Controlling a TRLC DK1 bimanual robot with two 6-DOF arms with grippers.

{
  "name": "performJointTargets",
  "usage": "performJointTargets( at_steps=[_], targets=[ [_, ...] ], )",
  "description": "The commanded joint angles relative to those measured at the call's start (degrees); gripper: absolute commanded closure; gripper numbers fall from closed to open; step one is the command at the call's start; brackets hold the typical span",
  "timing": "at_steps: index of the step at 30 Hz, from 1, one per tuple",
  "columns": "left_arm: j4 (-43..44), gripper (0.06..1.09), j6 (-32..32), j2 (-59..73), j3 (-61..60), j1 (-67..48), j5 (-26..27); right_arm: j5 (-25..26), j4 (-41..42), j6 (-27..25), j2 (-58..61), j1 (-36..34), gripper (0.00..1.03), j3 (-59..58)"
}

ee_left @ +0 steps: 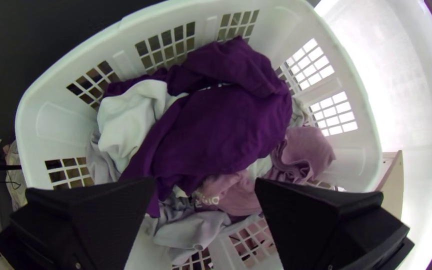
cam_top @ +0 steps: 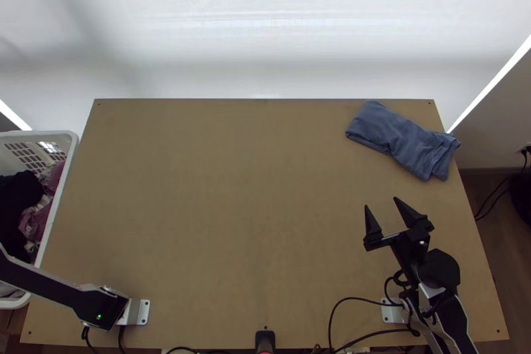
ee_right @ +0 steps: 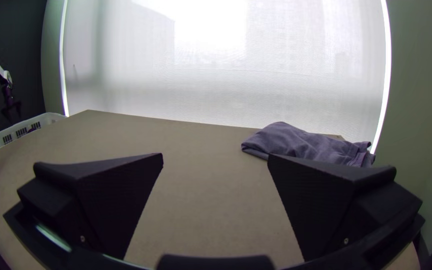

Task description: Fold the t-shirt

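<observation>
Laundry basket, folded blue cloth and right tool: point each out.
Laundry basket (ee_left: pixel 26 115): left wrist view, on its rim.
Folded blue cloth (cam_top: pixel 399 137): top view, middle of its upper surface.
Right tool (cam_top: pixel 380 202): top view, midway between its fingertips.

The t-shirt (cam_top: pixel 400 138) is plain grey-blue, the table (cam_top: pixel 232 208) brown, the basket (ee_left: pixel 51 120) white (one garment (ee_left: pixel 216 130), deep purple).

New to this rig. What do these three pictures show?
Two robot arms, the left and the right, have their bases at a light wooden table. The top view looks steeply down on it. Each wrist view comes from a camera on that arm's wrist, looking past its own black fingers.

A folded blue-grey cloth lies near the table's far right corner. The left arm's fingers are open above a white plastic basket of mixed clothes; the right arm's fingers are open above the table. Neither holds anything.
</observation>
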Motion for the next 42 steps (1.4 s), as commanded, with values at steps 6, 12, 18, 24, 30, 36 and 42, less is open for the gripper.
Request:
performJointTargets(
  at_steps=[6,12,18,24,30,36,42],
  targets=[
    [-0.1,0.29,4.7,8.6,5.0,1.9,-0.9,0.4,0.8,0.2,-0.2,0.6,0.04,-0.6],
    [0.1,0.29,6.0,13.2,6.8,2.5,-1.8,0.4,0.8,0.2,-0.2,0.6,0.04,-0.6],
    [1.8,0.28,7.3,18.4,9.7,3.2,-3.6,0.4,0.8,0.2,-0.2,0.6,0.04,-0.6],
    [5.7,0.11,10.6,23.4,9.9,3.1,-6.6,0.4,0.8,0.2,-0.2,0.6,0.04,-0.6],
    [7.9,0.83,12.9,22.7,9.7,3.0,-5.3,0.4,0.8,0.2,-0.2,0.6,0.04,-0.6],
    [7.4,1.05,14.8,13.2,9.4,2.4,2.2,0.4,0.8,0.2,-0.2,0.6,0.04,-0.6],
    [7.3,1.05,12.1,0.8,9.5,1.3,7.7,0.4,0.8,0.2,-0.2,0.6,0.04,-0.6]
  ],
)
